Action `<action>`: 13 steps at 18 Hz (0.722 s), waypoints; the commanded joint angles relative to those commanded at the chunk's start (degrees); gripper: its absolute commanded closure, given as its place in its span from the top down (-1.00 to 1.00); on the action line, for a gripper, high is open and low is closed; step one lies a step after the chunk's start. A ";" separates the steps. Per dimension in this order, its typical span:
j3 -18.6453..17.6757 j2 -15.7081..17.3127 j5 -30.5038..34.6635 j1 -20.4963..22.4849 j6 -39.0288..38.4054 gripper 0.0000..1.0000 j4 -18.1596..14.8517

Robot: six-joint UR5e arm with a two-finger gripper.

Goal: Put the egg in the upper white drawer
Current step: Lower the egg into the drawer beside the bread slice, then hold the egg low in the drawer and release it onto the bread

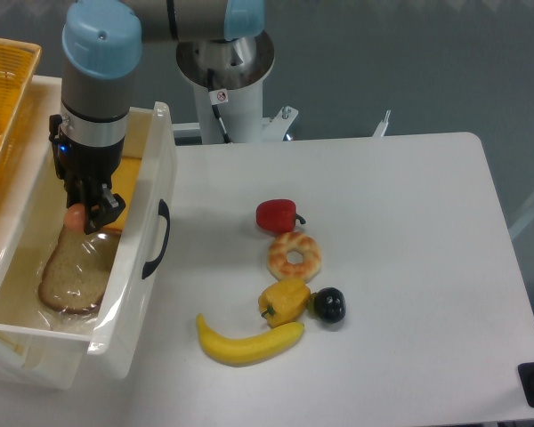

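The white table (409, 267) fills the right and centre of the frame, and the upper white drawer (147, 294) stands pulled open along the left side, its black curved handle (160, 238) facing the table. Above the drawer, the yellow wicker basket (4, 98) sits in the upper left corner. The arm reaches down from the top of the frame into the drawer, where the gripper (87, 213) hangs low inside, its jaws drawn in narrow on the egg (75, 213), which shows as a small orange-pink shape at the gripper's left edge, just above a slice of bread (71, 276) lying on the drawer floor. At mid-table lie a banana (247, 342), a doughnut (295, 256), a yellow pepper (283, 301), a red pepper (277, 215) and a black round fruit (329, 305).
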 joint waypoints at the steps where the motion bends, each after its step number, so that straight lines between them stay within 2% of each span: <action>1: 0.18 -0.09 0.00 -0.09 0.00 -0.78 0.00; 5: 0.44 -0.53 0.00 -0.18 0.96 -0.78 0.09; 13: 0.44 -1.32 1.93 -0.61 8.17 -0.78 0.00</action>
